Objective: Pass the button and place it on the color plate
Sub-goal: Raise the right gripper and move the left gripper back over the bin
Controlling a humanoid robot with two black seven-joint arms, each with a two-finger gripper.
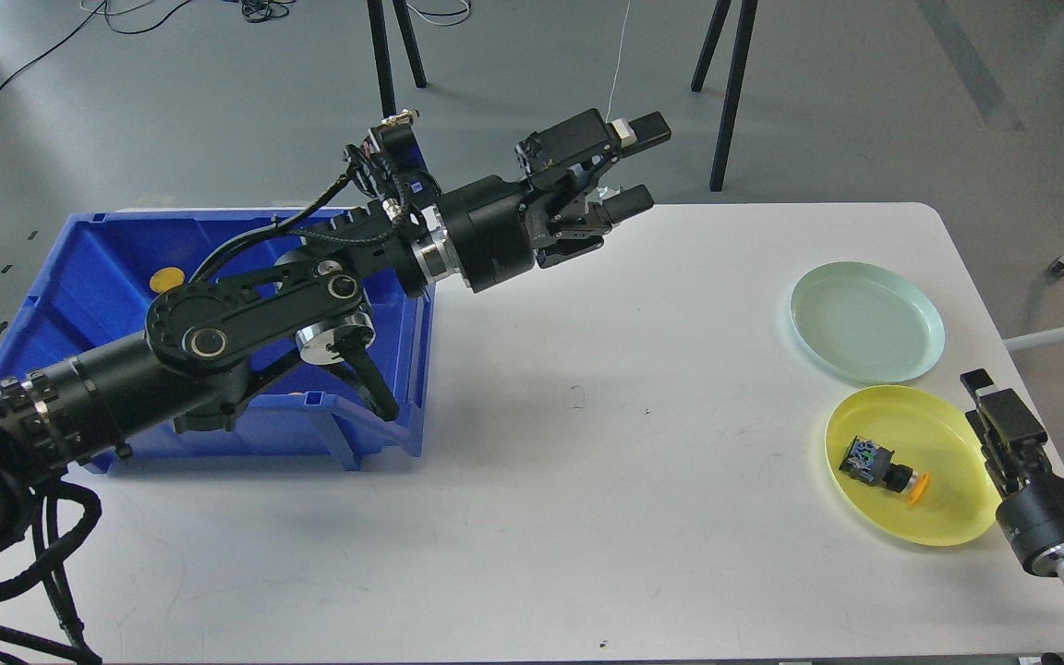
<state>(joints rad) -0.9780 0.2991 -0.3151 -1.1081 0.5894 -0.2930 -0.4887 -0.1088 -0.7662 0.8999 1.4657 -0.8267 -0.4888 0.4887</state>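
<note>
Head view: a push button point(881, 465), black-bodied with an orange cap, lies on its side in the shallow, glossy yellow plate point(934, 526) near the matte white table's point(587, 480) right edge. The right gripper point(994, 411) sits just beside that plate's rim; whether its fingers are parted I cannot tell. The left gripper point(629, 166), fingers spread and empty, hovers beside the blue plastic bin point(79, 268). A round pale green plate point(867, 321) lies behind the yellow one.

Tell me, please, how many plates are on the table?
2. The pale green plate lies near the table's right edge; the yellow plate, holding the button, lies just nearer the robot. None looks hidden.
</note>
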